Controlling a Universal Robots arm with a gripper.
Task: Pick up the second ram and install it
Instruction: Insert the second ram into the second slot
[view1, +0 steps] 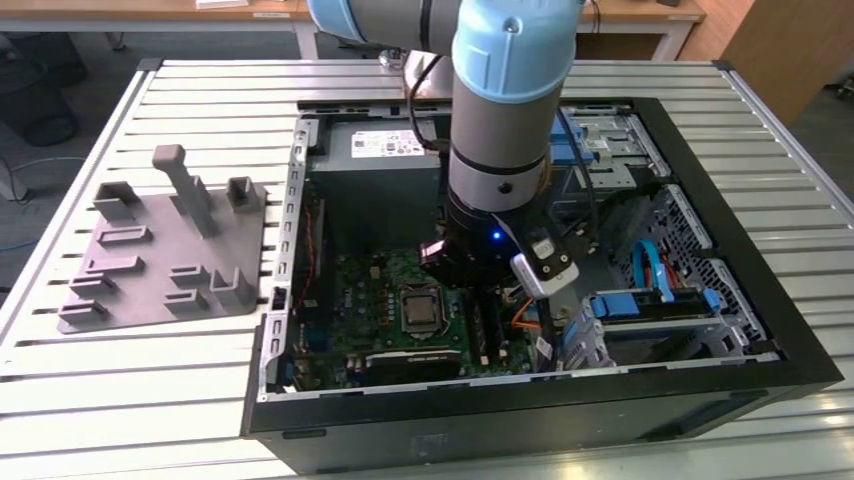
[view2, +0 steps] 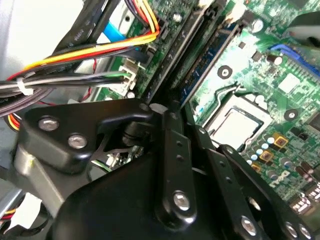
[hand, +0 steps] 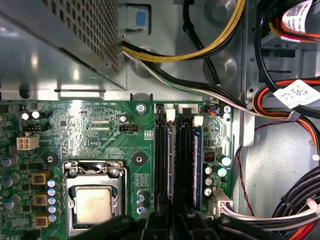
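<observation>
Arm reaches down into open computer case (view1: 747, 330), gripper (hand: 172, 222) right over memory slots. Blue ram stick (hand: 198, 170) standing in slot on green motherboard (hand: 100, 130). Can't tell if fingers grip anything.

The arm (view1: 514, 90) stands near vertical in the exterior view, its grey and light-blue segments pointing straight down, with a blue indicator light lit on the black wrist section. The tool (view1: 470, 283) hangs at the lowest point of the arm. In the second wrist view the tool's black bolted linkages (view2: 172, 165) converge toward the tip.
</observation>
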